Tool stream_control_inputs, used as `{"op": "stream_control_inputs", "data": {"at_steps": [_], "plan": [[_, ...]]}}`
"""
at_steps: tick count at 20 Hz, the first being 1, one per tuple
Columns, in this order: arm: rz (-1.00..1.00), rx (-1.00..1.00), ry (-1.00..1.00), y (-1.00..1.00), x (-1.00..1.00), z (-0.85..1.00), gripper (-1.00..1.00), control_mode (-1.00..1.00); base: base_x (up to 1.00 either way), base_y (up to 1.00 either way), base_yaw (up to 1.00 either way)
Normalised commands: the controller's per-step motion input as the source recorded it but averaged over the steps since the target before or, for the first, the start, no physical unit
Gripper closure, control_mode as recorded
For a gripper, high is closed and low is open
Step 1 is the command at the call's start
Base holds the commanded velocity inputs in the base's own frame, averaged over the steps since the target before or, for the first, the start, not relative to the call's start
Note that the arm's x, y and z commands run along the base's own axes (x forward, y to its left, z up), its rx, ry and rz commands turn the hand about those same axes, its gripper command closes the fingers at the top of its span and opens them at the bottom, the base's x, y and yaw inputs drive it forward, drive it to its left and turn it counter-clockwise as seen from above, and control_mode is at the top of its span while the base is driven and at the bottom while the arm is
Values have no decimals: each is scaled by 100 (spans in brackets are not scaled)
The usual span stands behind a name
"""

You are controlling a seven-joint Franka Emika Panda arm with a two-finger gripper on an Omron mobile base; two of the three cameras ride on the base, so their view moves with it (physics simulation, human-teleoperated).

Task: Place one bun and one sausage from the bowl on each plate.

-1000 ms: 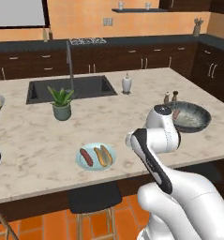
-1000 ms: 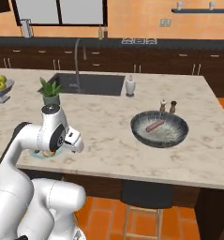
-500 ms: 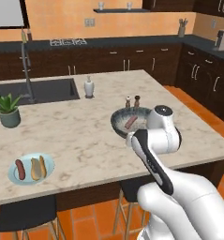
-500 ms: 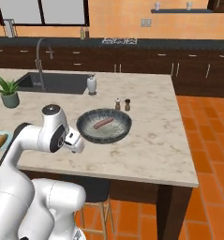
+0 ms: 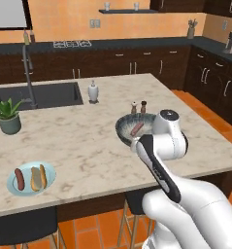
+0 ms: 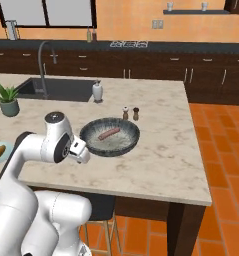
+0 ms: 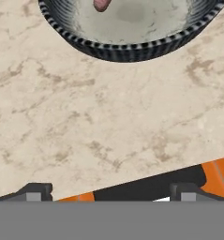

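Just ahead of the gripper [image 7: 108, 191], jaws spread wide and holding nothing: bowl [image 7: 132, 49] on the counter [image 7: 99, 131], one sausage [image 6: 109, 133] inside. Far off to its left, pale plate [image 5: 10, 187] bearing bun [image 5: 37, 178] and sausage.

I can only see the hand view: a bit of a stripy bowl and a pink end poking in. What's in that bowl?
Observer: One sausage lies alone in the dark grey bowl.
Operator: Is there a plate with food anywhere?
Observer: Yes. A light blue plate near the counter's front edge carries a second sausage and a bun.
Operator: What's behind the bowl?
Observer: Two small shakers stand just behind it, side by side.
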Motion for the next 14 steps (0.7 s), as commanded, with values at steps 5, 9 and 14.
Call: {"op": "stream_control_inputs", "data": {"at_steps": [5,9,14], "plan": [[-1,-3,13,-18,72,80,-100,-100,0,0,0],[-18,33,8,-49,100,20,-100,-100,0,0,0],[-2,11,14,-27,100,-7,-100,-100,0,0,0]]}}
